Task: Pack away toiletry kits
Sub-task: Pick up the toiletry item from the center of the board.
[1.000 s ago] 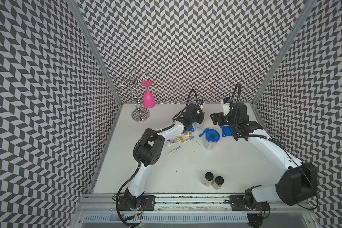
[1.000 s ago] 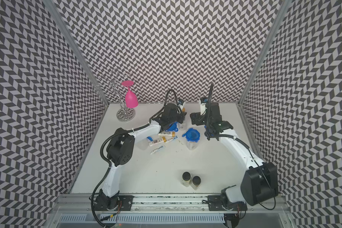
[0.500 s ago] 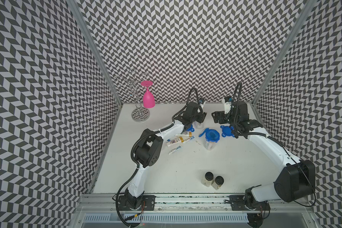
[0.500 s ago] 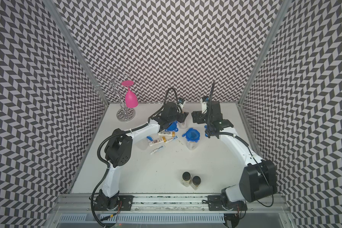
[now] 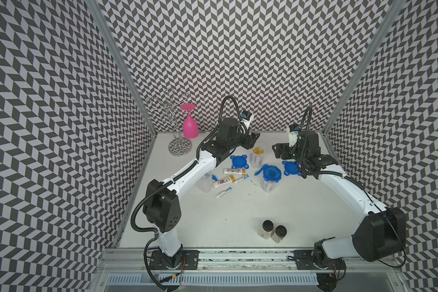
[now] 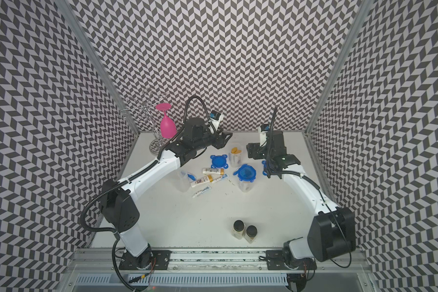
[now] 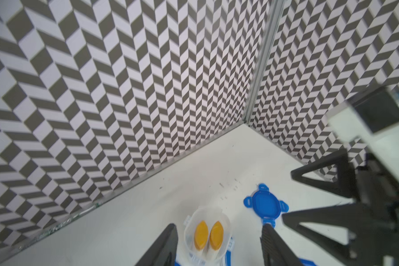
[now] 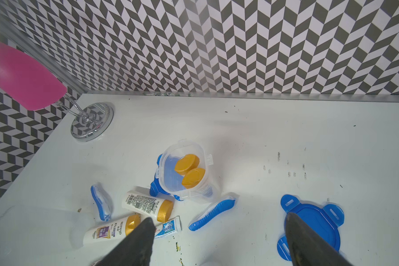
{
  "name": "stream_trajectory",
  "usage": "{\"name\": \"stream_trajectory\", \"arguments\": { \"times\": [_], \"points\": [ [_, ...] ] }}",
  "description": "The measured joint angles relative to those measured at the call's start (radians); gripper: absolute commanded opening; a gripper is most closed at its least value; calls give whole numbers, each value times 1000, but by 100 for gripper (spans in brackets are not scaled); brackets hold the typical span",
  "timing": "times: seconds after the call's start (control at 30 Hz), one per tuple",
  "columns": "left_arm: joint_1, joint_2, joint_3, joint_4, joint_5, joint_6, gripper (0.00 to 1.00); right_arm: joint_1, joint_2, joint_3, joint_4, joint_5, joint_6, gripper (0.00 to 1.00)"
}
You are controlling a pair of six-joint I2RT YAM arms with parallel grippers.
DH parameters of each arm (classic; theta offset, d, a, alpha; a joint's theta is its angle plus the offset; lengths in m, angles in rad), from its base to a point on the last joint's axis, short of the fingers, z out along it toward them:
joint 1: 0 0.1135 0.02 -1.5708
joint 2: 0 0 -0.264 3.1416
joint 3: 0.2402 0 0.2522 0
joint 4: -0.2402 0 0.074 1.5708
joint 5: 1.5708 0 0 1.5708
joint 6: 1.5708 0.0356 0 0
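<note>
**While one tub stands open: toiletry kits, part packed**

Since its lid is off, the open tub (image 5: 256, 157) near the back wall can be loaded from above. Two gold-capped bottles (image 8: 186, 163) stand inside it, caps up. Left pincer (image 7: 219, 226): jaws apart above this tub, empty, rising away after letting go of an item there. Right pincer (image 8: 219, 218): spread wide, empty, by a loose lid (image 8: 311, 225) that is probably next to be fitted. Sealed tub (image 5: 271, 177): near the open one. Loose bottles (image 5: 234, 172), toothpaste tubes (image 5: 224, 194) and toothbrushes (image 8: 212, 214) lie unpacked on the tabletop (image 5: 238, 222).
</note>
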Motion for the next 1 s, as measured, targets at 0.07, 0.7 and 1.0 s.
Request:
{"name": "stream_trajectory", "arguments": {
  "times": [0.07, 0.7, 1.0],
  "points": [
    [14, 13, -64, -39, 14, 5, 54, -5, -2, -3, 0, -7, 3, 87],
    [-11, 288, -153, -191, 44, 27, 56, -11, -5, -30, 3, -89, 28, 89],
    [-61, 277, -217, -175, -34, 31, 54, -18, -4, -30, 4, -92, 29, 89]
  ]
}}
